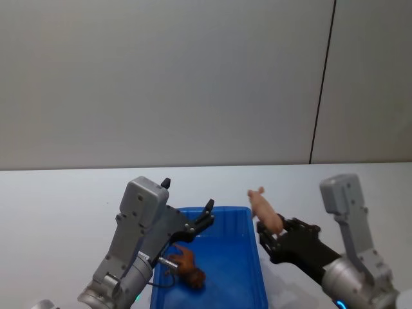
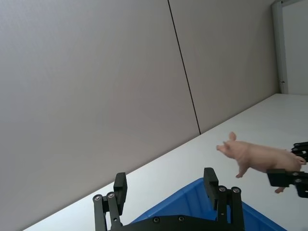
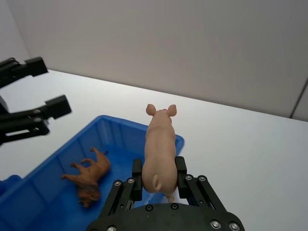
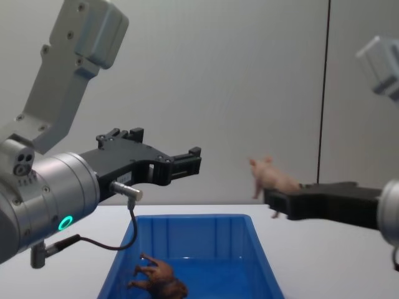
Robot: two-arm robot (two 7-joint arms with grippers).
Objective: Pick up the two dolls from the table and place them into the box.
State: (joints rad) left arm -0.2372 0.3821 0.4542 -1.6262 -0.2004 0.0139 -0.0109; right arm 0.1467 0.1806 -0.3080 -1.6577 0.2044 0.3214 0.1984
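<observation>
Inside the blue box (image 1: pixel 254 264), set on the white tabletop (image 1: pixel 64 193) directly before the robot, the brown lion (image 1: pixel 187 265) rests on the floor close to the left wall and the near end; in the right wrist view it appears to lie on its side, legs splayed. The pink pig (image 1: pixel 265 209) is held in the air by the right gripper (image 1: pixel 270 228), whose fingers (image 3: pixel 180 171) are clenched on its hindquarters, the snout pointing away from the robot. The pig hangs above the box's right rim, near the far right corner, clear of the walls. The left gripper (image 1: pixel 187 194) hovers over the left side of the box, above the lion, its fingers (image 2: pixel 210 180) released and spread apart with nothing between them, aimed forward and toward the pig but well apart from it. A thin dark cable (image 4: pixel 100 243) loops from the left wrist across the box's left wall. Behind the tabletop stands a plain grey wall (image 1: pixel 161 77) with one dark vertical seam.
</observation>
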